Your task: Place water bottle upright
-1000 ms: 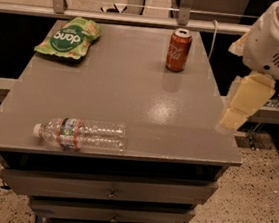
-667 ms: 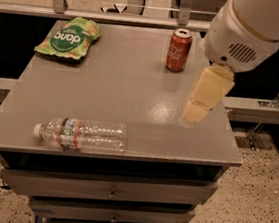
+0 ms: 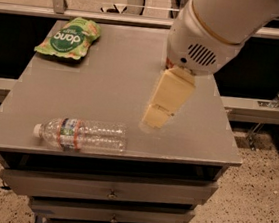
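The water bottle (image 3: 81, 135) lies on its side near the front left edge of the grey table (image 3: 205, 128). It is clear ribbed plastic with an orange-red edged label, and its white cap (image 3: 38, 129) points left. My gripper (image 3: 154, 119) hangs from the big white arm (image 3: 214, 26) over the middle of the table. It points down and to the left. Its tip is to the right of the bottle's base and a little farther back, apart from it. It holds nothing that I can see.
A green snack bag (image 3: 70, 37) lies at the table's back left. The arm covers the back right of the table, and the soda can there is hidden. Drawers (image 3: 110, 193) sit below the tabletop. A rail runs behind the table.
The arm has swung left from beyond the table's right edge to over its middle, closer to the bottle. It now hides the soda can. The bottle has not moved.
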